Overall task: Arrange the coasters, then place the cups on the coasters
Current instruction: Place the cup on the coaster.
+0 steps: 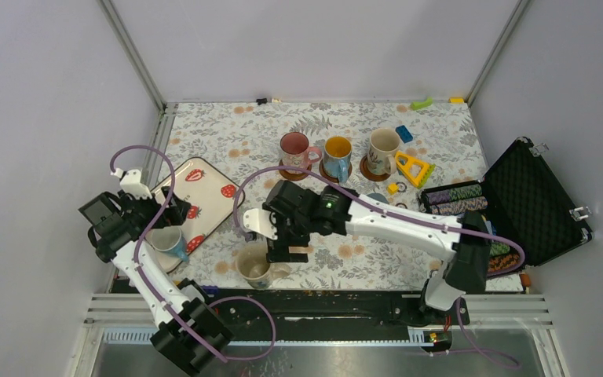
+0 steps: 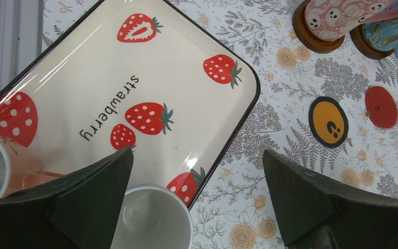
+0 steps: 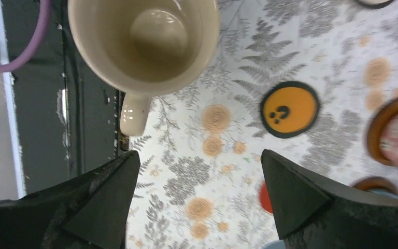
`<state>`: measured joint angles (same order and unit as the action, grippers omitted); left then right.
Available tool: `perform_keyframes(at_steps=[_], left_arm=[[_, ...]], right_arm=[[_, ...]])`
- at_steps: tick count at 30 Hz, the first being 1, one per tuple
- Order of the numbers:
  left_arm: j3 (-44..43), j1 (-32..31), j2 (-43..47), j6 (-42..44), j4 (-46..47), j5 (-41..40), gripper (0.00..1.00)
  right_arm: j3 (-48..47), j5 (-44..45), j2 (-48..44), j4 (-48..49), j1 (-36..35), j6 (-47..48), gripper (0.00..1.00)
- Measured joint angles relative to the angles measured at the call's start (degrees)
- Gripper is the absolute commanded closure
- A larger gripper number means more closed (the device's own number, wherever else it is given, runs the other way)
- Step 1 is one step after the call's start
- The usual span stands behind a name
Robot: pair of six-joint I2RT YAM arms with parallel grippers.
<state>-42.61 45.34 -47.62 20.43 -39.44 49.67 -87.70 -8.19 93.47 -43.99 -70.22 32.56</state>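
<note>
A floral cloth covered the desk [image 1: 440, 129], boxed in by pale grey walls. By the near edge, left of its middle, the cream mug [image 3: 145, 36] stood upright on bare cloth, off any coaster. Its mouth faced up and its long axis was vertical, with the handle pointing along that edge toward the right. The right jaws hung spread wide just beside the handle, gripping nothing. The left jaws gaped, also empty, over the strawberry tray [image 2: 57, 78] by the left edge. The mug probably belonged on the free orange coaster [image 3: 289, 110] nearby: pinch the wall clear of the handle, lift straight, lower it centred and flat.
</note>
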Motion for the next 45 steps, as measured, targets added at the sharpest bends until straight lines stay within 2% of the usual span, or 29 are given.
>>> perform_keyframes(at_steps=[6,10,19,20,21,22,23,24,30,33,37,42,45], left_arm=[[0.09,0.55,0.02,0.98,0.0,1.31,0.01],[0.52,1.09,-0.02,1.42,-0.04,2.03,0.01],[0.9,1.62,-0.39,2.08,-0.17,2.91,0.01],[0.9,1.7,-0.39,2.1,-0.17,3.02,0.01],[0.9,1.79,-0.39,2.1,-0.17,3.08,0.01],[0.92,1.84,-0.39,2.12,-0.17,3.1,0.01],[0.96,1.84,-0.39,2.19,-0.15,3.21,0.01],[0.98,1.86,-0.39,2.25,-0.26,3.3,0.01],[0.98,2.25,-0.33,2.62,-0.68,3.76,0.01],[1.01,2.38,-0.07,2.82,-1.01,4.0,0.01],[1.01,2.38,0.17,2.64,-1.07,4.13,0.01],[1.01,2.51,0.37,-0.44,0.48,3.41,0.02],[1.01,2.67,0.37,-1.68,0.61,2.95,0.02]], right_arm=[[2.4,-6.93,7.13,3.23,1.9,-6.29,0.05],[1.05,-10.86,9.64,4.0,1.86,-9.38,0.11],[0.83,-12.94,15.65,7.32,1.68,-11.85,0.14],[0.92,-12.85,15.47,7.8,1.68,-12.02,0.2],[1.16,-12.63,15.28,8.39,1.68,-12.26,0.41],[1.55,-12.41,14.99,8.94,1.68,-12.48,0.73],[2.03,-12.57,14.67,9.18,1.66,-12.76,0.96],[2.29,-12.17,14.47,9.4,1.6,-12.48,1.0],[2.23,-9.66,12.92,8.39,1.7,-11.17,1.0],[3.52,-7.34,6.73,5.4,2.38,-9.05,1.0],[9.14,-6.01,-12.15,5.31,8.44,-5.68,1.0],[24.94,1.62,-38.73,13.88,23.21,-1.33,1.0],[34.45,6.21,-45.29,15.8,27.76,-0.44,1.0]])
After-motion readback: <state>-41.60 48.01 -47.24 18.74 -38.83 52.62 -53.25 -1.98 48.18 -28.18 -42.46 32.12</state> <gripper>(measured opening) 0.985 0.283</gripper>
